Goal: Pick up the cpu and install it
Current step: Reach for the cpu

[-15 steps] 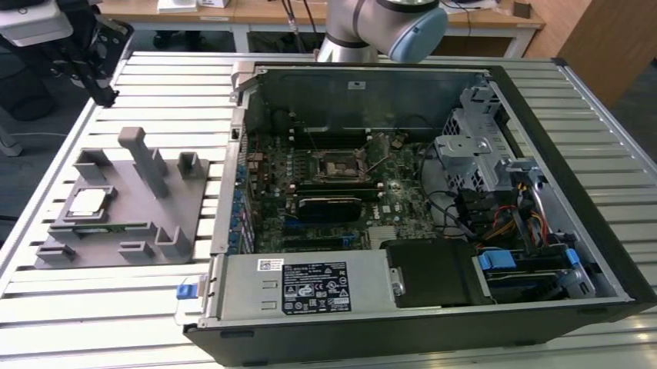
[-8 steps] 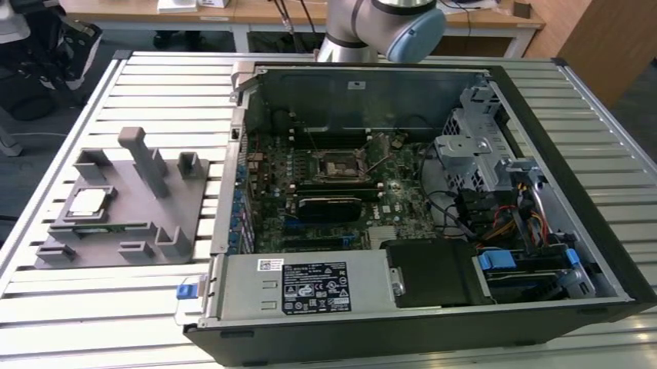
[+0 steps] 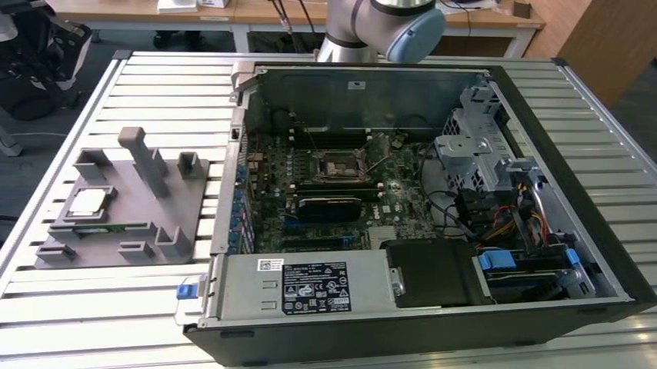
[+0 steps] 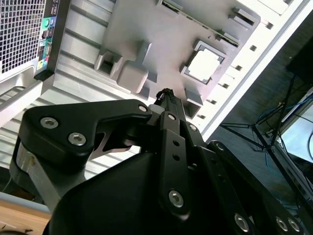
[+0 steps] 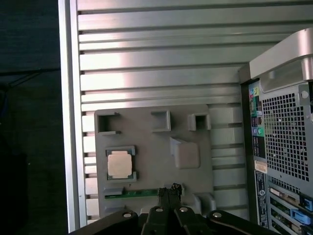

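Hangs over the edge of the gray holder [image 5: 146, 142] with gripper [image 5: 169, 188] pressed together, empty, apart from the cpu [image 5: 120, 164] seated in its framed recess

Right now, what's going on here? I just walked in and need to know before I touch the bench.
A robot arm is set up to install a cpu into the open computer case. The cpu lies in its pocket on the gray holder beside the case, not yet picked up. In the first wrist view, the gripper hangs over the holder near the cpu, shut and empty.
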Robot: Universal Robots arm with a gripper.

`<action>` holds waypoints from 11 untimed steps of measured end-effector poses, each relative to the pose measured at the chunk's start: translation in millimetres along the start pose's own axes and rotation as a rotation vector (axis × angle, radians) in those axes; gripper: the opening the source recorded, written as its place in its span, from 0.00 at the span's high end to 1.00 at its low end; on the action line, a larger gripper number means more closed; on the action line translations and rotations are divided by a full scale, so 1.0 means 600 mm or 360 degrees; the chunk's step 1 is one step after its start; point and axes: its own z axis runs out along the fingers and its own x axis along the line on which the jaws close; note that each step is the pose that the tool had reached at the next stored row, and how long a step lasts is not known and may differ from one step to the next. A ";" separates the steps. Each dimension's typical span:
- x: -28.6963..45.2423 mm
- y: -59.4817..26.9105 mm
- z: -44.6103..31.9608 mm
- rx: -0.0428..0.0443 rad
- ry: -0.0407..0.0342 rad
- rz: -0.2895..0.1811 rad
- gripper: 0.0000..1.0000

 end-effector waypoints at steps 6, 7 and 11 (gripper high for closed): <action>0.011 -0.003 0.002 0.0000 0.0004 0.0000 0.89; 0.015 -0.003 0.002 0.0000 0.0004 0.0000 0.89; 0.029 -0.005 0.003 0.0000 0.0003 0.0000 0.89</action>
